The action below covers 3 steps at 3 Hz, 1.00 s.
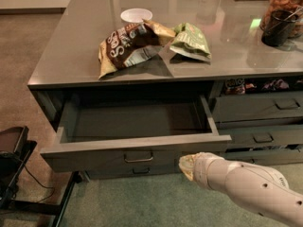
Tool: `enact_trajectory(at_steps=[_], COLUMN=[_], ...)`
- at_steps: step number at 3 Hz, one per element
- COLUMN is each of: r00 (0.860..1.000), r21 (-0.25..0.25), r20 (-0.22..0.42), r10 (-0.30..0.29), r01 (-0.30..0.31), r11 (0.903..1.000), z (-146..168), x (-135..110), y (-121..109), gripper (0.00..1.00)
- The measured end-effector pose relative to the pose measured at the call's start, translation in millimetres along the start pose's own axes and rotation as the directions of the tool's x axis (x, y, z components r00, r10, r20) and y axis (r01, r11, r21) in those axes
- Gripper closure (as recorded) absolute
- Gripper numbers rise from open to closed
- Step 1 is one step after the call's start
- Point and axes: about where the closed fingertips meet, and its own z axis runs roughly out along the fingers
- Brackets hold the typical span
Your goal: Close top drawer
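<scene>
The gripper (pixel 185 165) covers part of the top drawer (pixel 94 158) front's lower right edge; the arm (pixel 255 188) runs off-frame at the right.

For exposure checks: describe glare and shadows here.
Camera view: glossy grey tabletop reflects a green glint at right; wide dark grey top drawer, open, is shadowed at the back; pale claw, near its front's right end, is evenly lit.

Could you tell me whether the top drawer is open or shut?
Open: the top drawer is pulled far out, its grey inside showing. The end effector is near its front, right of the pull.
</scene>
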Motion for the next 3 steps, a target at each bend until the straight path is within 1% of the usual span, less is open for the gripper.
enact_trajectory(at_steps=[1, 2, 3], r00=[1.0, 0.999, 0.999], r21=[0.033, 0.046, 0.058], r20=[-0.01, -0.008, -0.002], r10=[-0.023, -0.035, -0.055], r01=[0.023, 0.036, 0.055], r11=[0.9992, 0.9983, 0.9968], z=[14, 23, 41], x=[4, 5, 6], y=[-14, -22, -40], gripper=[1.0, 1.0, 1.0])
